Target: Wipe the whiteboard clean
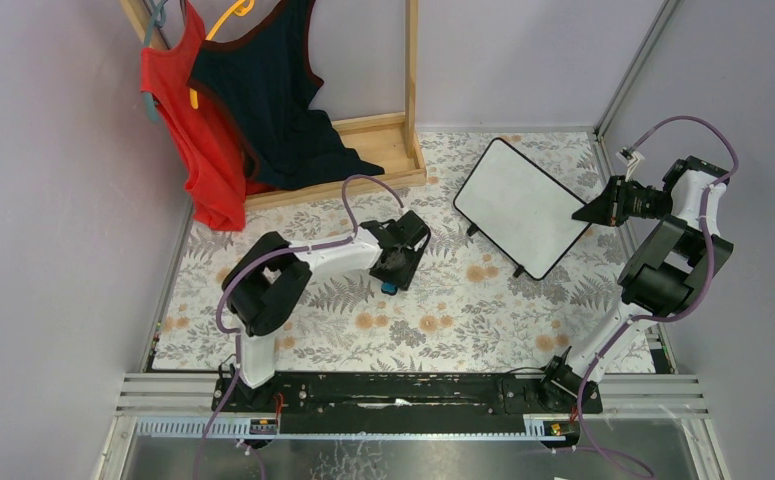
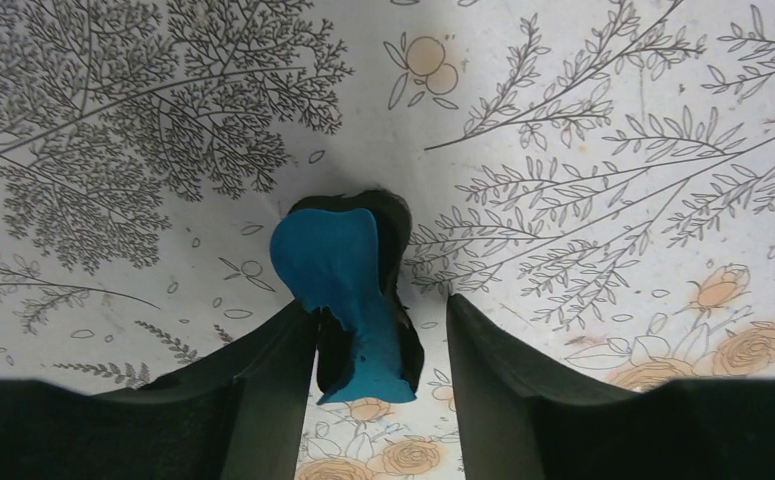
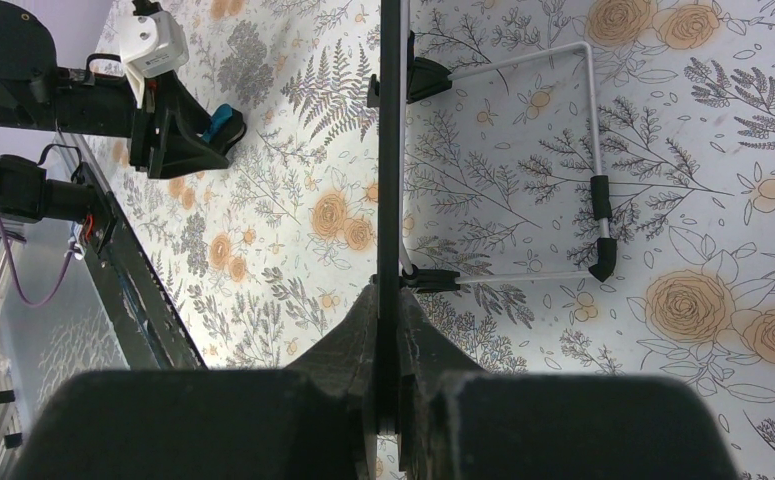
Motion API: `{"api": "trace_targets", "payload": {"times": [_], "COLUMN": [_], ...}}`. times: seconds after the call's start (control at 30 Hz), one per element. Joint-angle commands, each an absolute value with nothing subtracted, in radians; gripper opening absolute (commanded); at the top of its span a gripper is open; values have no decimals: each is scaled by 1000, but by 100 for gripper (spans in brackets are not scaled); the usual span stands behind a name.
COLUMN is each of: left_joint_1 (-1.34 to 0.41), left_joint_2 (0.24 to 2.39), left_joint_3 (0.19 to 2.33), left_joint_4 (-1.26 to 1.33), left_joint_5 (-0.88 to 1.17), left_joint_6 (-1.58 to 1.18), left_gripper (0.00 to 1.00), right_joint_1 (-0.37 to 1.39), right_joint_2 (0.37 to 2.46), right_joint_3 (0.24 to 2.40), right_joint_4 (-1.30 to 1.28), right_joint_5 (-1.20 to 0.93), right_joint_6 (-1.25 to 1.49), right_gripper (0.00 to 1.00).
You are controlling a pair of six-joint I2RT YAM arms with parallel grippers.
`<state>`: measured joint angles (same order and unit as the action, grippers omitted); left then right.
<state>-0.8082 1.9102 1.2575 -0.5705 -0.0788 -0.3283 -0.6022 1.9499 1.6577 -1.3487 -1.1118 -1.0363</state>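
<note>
in the top view you find the whiteboard [image 1: 519,205] right of centre in the upper half of the frame, turned at an angle on the flowered counter [image 1: 443,310], its face plain white; your right hand [image 1: 588,212] meets it at its right-hand corner; in the right wrist view that hand [image 3: 391,295] is pressed together on the board's thin black edge [image 3: 391,150], which runs straight up the middle of the frame, so you are pinching the whiteboard; to the right of that edge you see the wire stand [image 3: 593,120] with black tips, resting on the counter; your left hand [image 1: 393,272] hangs over the middle of the counter, well apart from the board; in the left wrist view it [image 2: 381,305] is spread, and the blue eraser [image 2: 338,280] lies on the counter between the fingers, close against the one on the left of the frame, with a gap to the one on the right; from above, only a blue sliver of the eraser [image 1: 389,288] shows below the hand; in the upper left, a red top [image 1: 203,150] and a dark top [image 1: 273,100] hang on a wooden rack [image 1: 411,70].
</note>
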Motion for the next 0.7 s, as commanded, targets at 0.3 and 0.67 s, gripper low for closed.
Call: {"api": "trace_targets", "payload": {"times": [0.3, 0.67], "left_joint_1": [-815, -781], "left_joint_2": [1829, 1679], "left_joint_3": [1300, 1322], "left_joint_4": [-595, -572], "left_joint_5": [-156, -372], "left_joint_6": [-357, -365], "left_gripper": [62, 100], "right_joint_1": [-592, -592], "right_joint_2": [1903, 1903], "right_joint_3": [1653, 1623], "right_joint_4": [-1363, -1350], "right_joint_5": [-1100, -1103], "right_joint_6": [-1038, -1029], "right_gripper": [0, 0]}}
